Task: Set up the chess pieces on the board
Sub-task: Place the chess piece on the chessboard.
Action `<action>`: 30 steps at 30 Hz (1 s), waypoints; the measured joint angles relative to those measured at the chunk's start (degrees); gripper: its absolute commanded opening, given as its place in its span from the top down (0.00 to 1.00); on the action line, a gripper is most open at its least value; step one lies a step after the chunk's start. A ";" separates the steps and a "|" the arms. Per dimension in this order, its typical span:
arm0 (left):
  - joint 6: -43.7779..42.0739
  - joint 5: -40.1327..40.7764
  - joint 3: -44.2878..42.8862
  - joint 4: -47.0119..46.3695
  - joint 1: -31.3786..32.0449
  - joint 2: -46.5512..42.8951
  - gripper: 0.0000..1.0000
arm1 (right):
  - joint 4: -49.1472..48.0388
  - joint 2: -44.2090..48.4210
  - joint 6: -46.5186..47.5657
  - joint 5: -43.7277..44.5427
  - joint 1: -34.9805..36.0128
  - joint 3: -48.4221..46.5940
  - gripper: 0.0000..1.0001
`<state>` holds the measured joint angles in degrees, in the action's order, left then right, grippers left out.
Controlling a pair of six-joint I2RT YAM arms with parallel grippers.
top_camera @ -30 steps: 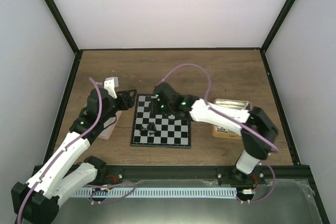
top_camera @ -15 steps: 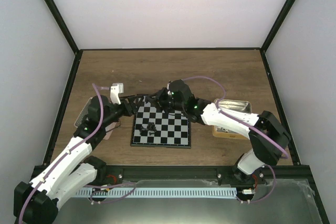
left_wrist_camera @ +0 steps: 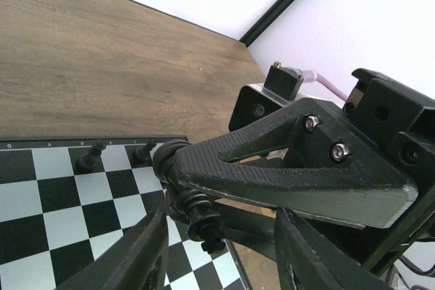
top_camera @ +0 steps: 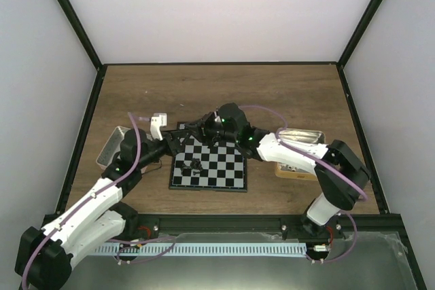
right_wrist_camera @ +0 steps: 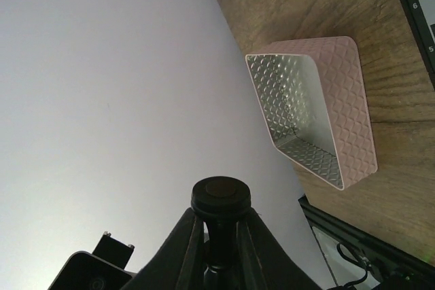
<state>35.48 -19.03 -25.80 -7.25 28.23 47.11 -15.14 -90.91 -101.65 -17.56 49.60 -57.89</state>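
The board [top_camera: 217, 168] lies in the middle of the table, with a small clump of black chess pieces [top_camera: 196, 164] on its left half. My right gripper [top_camera: 195, 130] is shut on a black chess piece [right_wrist_camera: 219, 198] and holds it tilted over the board's back left corner. In the left wrist view that piece [left_wrist_camera: 195, 203] sticks out sideways from the right gripper's fingers [left_wrist_camera: 272, 168]. My left gripper [left_wrist_camera: 224, 263] is open and empty, its jaws standing either side just below that piece; it also shows in the top view [top_camera: 175, 142]. Two black pieces [left_wrist_camera: 88, 158] stand on the board's back row.
A pink tray [right_wrist_camera: 326, 110] lies left of the board, and it shows in the top view [top_camera: 109, 149] beside the left arm. A tan tray [top_camera: 299, 151] lies right of the board, partly under the right arm. Walls enclose the table.
My left gripper has moved right and down to the board's back left corner. My right gripper has drawn back to that corner with the black piece, so the two grippers now meet.
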 measured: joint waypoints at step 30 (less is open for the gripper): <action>-8.98 7.93 -16.41 27.82 1.05 7.65 0.96 | 7.80 12.15 22.12 10.36 -2.71 6.71 0.32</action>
<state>26.50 -11.09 -42.22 20.58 29.28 54.76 -7.33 -78.76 -79.53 -7.20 46.89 -51.18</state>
